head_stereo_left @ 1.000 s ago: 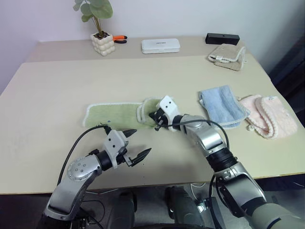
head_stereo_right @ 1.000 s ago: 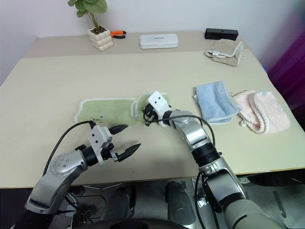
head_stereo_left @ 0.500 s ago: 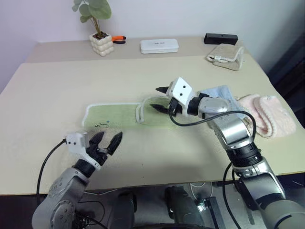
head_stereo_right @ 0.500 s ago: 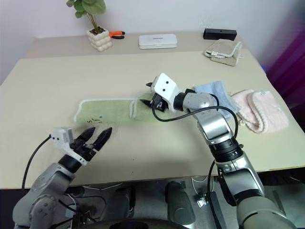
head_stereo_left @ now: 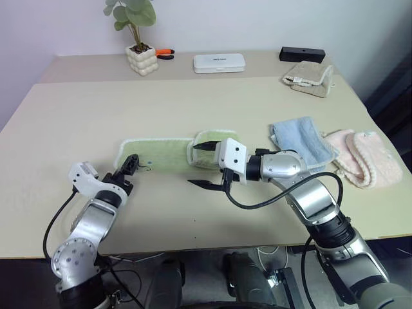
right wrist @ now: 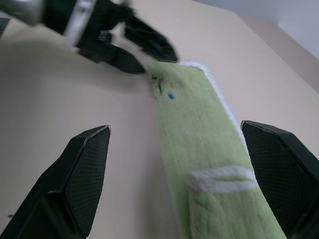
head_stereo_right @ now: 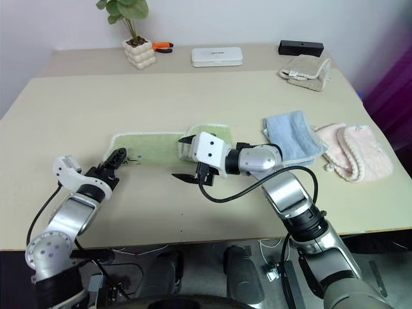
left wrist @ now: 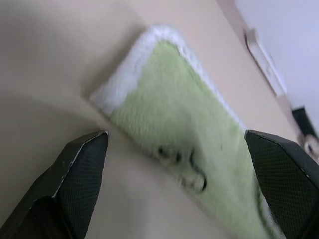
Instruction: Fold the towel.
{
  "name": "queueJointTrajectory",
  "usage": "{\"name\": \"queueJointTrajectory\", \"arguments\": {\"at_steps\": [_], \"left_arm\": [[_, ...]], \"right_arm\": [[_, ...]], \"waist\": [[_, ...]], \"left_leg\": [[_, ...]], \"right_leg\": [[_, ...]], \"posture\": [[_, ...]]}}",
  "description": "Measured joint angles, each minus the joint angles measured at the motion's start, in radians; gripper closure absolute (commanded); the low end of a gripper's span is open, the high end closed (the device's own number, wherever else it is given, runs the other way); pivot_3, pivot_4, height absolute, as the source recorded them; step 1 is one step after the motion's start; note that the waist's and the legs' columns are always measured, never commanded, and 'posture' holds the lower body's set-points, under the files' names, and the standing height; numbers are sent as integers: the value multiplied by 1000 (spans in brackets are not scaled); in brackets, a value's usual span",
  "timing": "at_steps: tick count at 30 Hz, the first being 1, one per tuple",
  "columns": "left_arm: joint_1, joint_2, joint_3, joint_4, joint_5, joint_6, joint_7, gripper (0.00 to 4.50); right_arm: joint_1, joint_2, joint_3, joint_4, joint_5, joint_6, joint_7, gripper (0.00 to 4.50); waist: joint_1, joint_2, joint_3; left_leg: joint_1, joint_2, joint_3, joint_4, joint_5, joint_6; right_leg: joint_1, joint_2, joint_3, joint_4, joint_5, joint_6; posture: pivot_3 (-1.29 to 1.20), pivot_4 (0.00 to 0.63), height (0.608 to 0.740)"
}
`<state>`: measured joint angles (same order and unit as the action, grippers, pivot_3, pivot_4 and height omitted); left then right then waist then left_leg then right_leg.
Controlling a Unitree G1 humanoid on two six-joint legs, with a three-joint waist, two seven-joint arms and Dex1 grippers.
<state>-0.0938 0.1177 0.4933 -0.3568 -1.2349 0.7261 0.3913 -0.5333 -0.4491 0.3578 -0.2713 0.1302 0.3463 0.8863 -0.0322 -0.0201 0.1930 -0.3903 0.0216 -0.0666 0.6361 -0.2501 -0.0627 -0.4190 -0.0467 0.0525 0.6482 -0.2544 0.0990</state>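
Observation:
The light green towel [head_stereo_left: 158, 153] lies flat on the table as a long strip with white edging, its right end folded back over itself [head_stereo_left: 215, 149]. My left gripper [head_stereo_left: 129, 168] is open at the towel's near left corner; in the left wrist view that corner [left wrist: 169, 99] lies just past my open fingers [left wrist: 75, 179]. My right gripper [head_stereo_left: 201, 165] hangs open and empty, pointing left, just in front of the folded right end. The right wrist view looks along the towel [right wrist: 199, 134] to the left gripper [right wrist: 134, 50].
A light blue cloth [head_stereo_left: 299, 141] and a pale pink fluffy cloth [head_stereo_left: 360, 154] lie right of the towel. At the back are a beige cloth [head_stereo_left: 309, 77], a black box [head_stereo_left: 301, 53], a white case [head_stereo_left: 219, 62], a potted plant [head_stereo_left: 141, 59] and orange pliers [head_stereo_left: 164, 53].
My right gripper let go of the towel's folded end, opened and drew back toward me. My left gripper swung left and rolled over to the towel's left corner.

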Motion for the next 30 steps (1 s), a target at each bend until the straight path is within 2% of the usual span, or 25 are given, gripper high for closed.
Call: {"name": "queueJointTrajectory", "arguments": {"at_steps": [1,4,8,11,16,21,24,26,30], "left_arm": [[-18,1,5,19,-10,-7,12,0],[-52,15,8,66,-21,-17,28,848],[-64,24,11,114,-22,-23,32,2774],[-67,28,12,128,-22,-36,29,4408],[-75,77,52,125,-18,-95,-23,4465],[-74,230,113,110,11,-132,-134,4465],[-77,351,105,107,54,-127,-252,4465],[-85,436,57,65,101,-123,-362,4465],[-110,496,-127,-43,182,-108,-570,4465]], "right_arm": [[3,0,4,-7,-1,0,-1,220],[18,0,6,-17,-9,7,-14,158],[34,-1,7,-50,-11,20,-30,158],[38,-2,7,-64,-11,29,-40,158],[55,-7,7,-80,-12,42,-52,158],[61,-29,6,-80,-27,43,-56,158],[61,-38,5,-78,-29,40,-56,158],[61,-42,5,-73,-31,37,-56,158],[61,-40,5,-48,-42,18,-58,158]], "waist": [[1,0,0],[6,0,0],[15,0,0],[18,0,0],[15,-1,0],[15,-1,1],[17,-2,1],[21,-3,1],[17,-3,1]], "left_leg": [[0,0,0,0,0,0],[1,0,0,0,0,0],[0,0,0,0,0,-1],[0,0,0,0,1,-1],[0,0,0,-1,1,-2],[0,0,0,-3,2,-3],[-1,0,0,-3,2,-3],[-1,-1,0,-3,2,-4],[-1,-2,1,-4,2,-4]], "right_leg": [[0,0,0,0,0,0],[0,0,0,0,0,0],[0,0,0,-1,0,0],[0,0,0,-1,0,0],[0,0,0,-1,0,0],[-1,0,0,-2,0,0],[-1,0,0,-3,-1,-1],[-1,-1,0,-3,-2,-3],[0,-2,1,-5,-2,-3]], "posture": [[0,150,737],[0,150,737],[0,150,737],[0,150,737],[0,150,737],[0,150,737],[0,150,737],[0,150,737],[0,150,737]]}}
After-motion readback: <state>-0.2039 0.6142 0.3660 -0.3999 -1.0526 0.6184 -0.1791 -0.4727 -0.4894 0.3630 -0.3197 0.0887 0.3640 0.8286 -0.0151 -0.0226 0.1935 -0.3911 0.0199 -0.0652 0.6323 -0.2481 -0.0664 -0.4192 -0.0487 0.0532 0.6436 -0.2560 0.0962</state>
